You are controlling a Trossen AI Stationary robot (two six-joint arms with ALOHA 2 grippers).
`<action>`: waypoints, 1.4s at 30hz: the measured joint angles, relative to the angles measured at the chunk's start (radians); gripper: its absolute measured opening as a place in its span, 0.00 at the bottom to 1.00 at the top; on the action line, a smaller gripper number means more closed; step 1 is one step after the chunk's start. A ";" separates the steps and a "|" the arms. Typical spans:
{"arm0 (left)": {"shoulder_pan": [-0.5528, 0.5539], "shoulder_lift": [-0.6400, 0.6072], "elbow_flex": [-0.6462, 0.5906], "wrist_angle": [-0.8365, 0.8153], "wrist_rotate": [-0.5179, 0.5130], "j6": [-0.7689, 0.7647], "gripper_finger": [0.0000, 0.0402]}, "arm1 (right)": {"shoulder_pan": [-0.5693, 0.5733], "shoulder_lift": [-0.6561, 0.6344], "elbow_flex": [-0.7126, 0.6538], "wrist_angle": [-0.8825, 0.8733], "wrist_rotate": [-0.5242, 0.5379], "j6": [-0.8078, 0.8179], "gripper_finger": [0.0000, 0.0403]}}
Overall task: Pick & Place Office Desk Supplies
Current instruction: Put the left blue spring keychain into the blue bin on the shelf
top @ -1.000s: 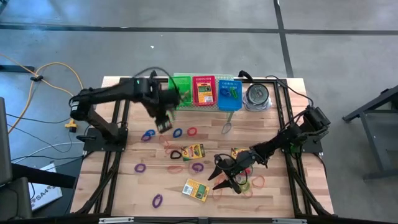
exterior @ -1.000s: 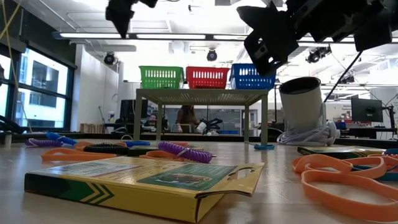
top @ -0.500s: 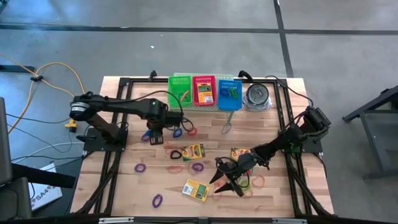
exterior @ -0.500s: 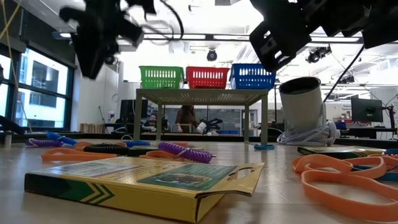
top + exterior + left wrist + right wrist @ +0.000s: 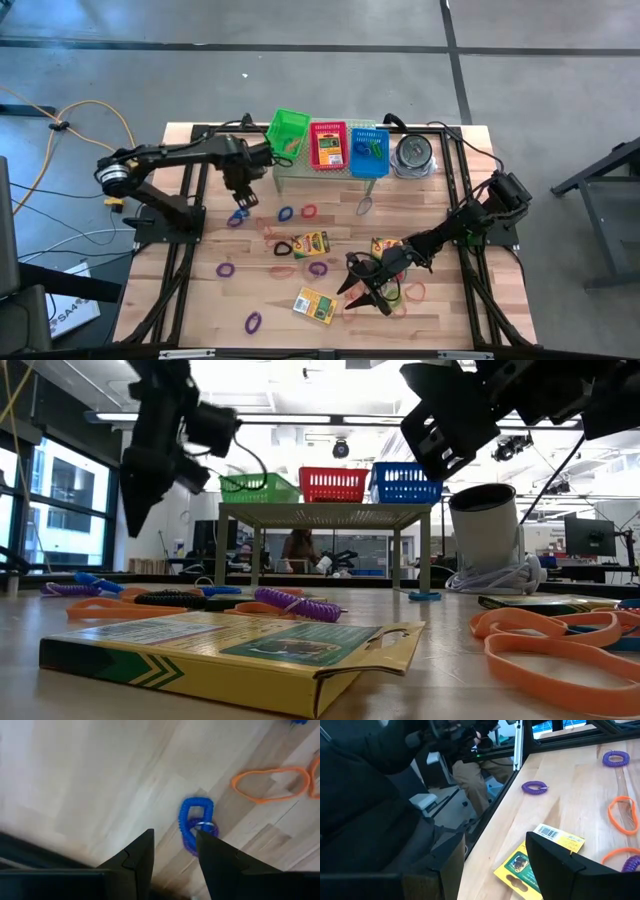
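Left tool [image 5: 172, 857]: fingers apart with a narrow gap, nothing between them. It hangs over the far-left part of the worktop [image 5: 200, 290], just above a blue coil loop [image 5: 195, 817] linked with a purple coil loop [image 5: 200, 832]; no contact visible. An orange band [image 5: 267, 782] lies flat further off on the wood. In the high view the left tool [image 5: 243, 190] sits just near-left of the green basket [image 5: 287, 130], which is tilted out of line with the red basket [image 5: 328, 146] and blue basket [image 5: 369, 152] beside it. The low view shows the same green basket [image 5: 258, 487] askew on the raised shelf.

Right tool [image 5: 495, 855]: fingers apart, empty, held above the near-centre worktop. High view puts the right tool [image 5: 362, 290] between a crayon box [image 5: 314, 306] to its left and a cluster of orange bands [image 5: 405, 293] to its right. The wrist view shows that crayon box [image 5: 540, 857] lying flat just beyond the fingers, with purple coil loops [image 5: 535, 787] further along the worktop edge.

Other supplies: a second crayon box [image 5: 313, 242] mid-worktop, a third box [image 5: 385, 246] partly under the right arm. Loose loops in purple, red and blue are scattered over the left and centre boards. A round metal tin [image 5: 413, 153] stands at far right of the basket row.
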 joint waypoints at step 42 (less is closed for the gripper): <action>-0.046 -0.338 -0.254 0.000 -0.068 -0.529 0.35 | 0.014 0.000 0.000 0.016 0.038 0.003 0.49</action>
